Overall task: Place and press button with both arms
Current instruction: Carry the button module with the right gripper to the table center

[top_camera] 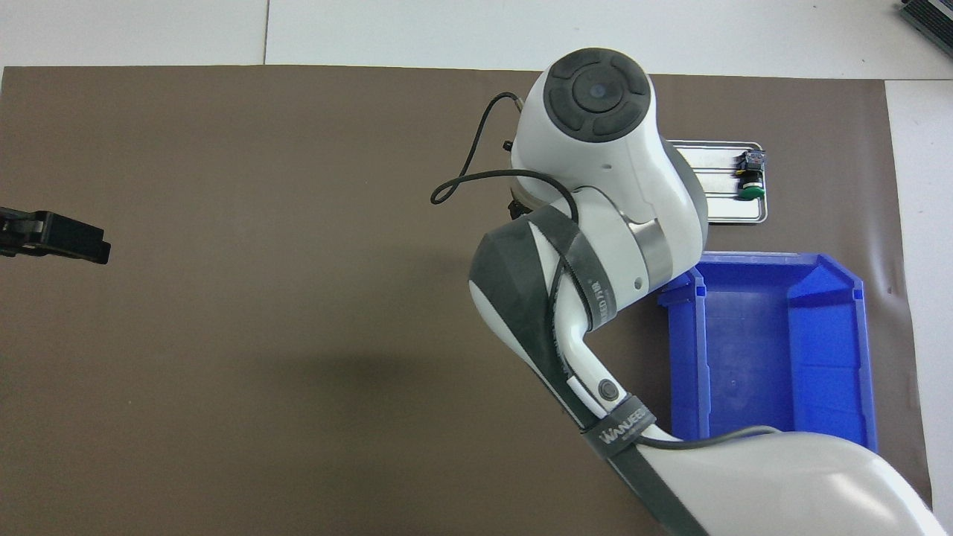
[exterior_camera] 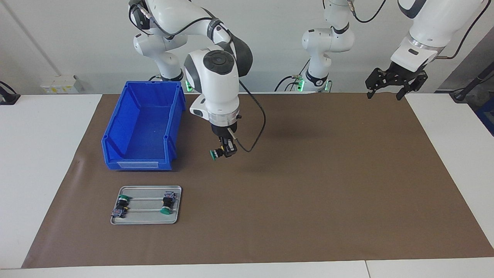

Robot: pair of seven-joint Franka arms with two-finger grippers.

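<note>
White jointed arms (exterior_camera: 216,77) with grey joint caps, silver wrist rings, black cables and claws

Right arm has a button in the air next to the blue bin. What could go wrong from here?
1. The right gripper holds the button sideways, cap pointing out; it may land on its side rather than upright for pressing.
2. The grip looks small, so the button could slip over the brown mat.
3. The left gripper waits open, high at its own end of the table, a long reach away.
</note>
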